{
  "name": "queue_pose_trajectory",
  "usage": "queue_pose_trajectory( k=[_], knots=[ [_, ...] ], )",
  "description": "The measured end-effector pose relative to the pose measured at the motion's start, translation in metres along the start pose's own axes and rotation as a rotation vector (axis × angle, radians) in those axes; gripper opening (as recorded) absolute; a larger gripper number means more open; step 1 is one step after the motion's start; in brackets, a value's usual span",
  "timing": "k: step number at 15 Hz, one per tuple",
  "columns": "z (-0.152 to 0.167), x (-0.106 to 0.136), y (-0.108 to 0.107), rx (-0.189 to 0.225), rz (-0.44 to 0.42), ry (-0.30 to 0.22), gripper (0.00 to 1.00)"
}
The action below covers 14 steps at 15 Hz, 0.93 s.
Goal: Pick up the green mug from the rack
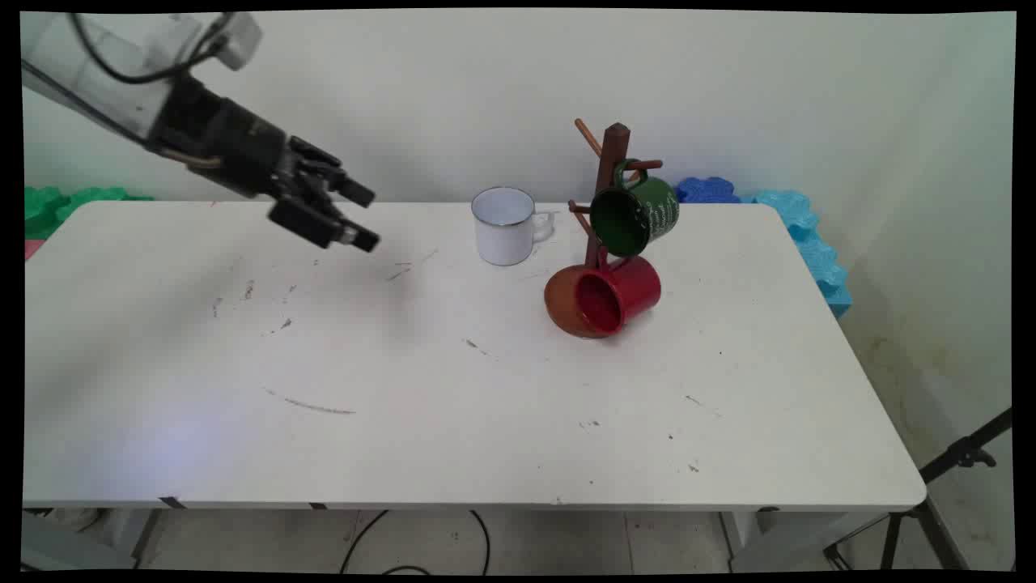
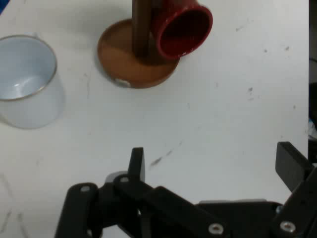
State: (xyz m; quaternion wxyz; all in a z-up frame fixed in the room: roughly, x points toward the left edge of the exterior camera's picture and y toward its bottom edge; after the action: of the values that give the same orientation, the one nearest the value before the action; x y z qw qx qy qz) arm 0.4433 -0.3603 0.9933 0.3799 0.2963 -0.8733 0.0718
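White tabletop: table (image 1: 486,421) scuffed with grey marks and a long curved scratch at about 7 o'clock from centre; rounded corners.
Wall: plain off-white, directly behind the far edge.
Foam pieces: green (image 1: 57,204) at 10 o'clock behind the table; blue (image 1: 797,235) at 2 o'clock, running down the right edge.
Floor: black cable (image 1: 421,542) under the near edge; black tripod leg (image 1: 955,461) at 4 o'clock.
Gripper: black gripper (image 1: 360,217) raised over the table at 10 o'clock, tilted down toward the right; fingers (image 2: 137,163) spread wide apart, holding nothing.
White mug: white enamel mug (image 1: 503,225) upright at 12 o'clock, nearest to the gripper but well apart.
Mug tree: wooden mug tree (image 1: 611,174) at 1 o'clock, round brown base (image 2: 133,67) just right of the white mug.
Green mug: green mug (image 1: 635,214) hung on an upper peg, mouth toward the camera.
Red mug: red mug (image 1: 617,295) on its side, low against the post, over the base.
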Motion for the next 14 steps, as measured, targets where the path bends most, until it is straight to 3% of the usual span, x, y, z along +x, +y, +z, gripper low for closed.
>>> queue_pose_trajectory(
  k=[14],
  knots=[
    [0.123, 0.064, 0.064, 0.060, -0.159, 0.053, 1.00]
  ],
)
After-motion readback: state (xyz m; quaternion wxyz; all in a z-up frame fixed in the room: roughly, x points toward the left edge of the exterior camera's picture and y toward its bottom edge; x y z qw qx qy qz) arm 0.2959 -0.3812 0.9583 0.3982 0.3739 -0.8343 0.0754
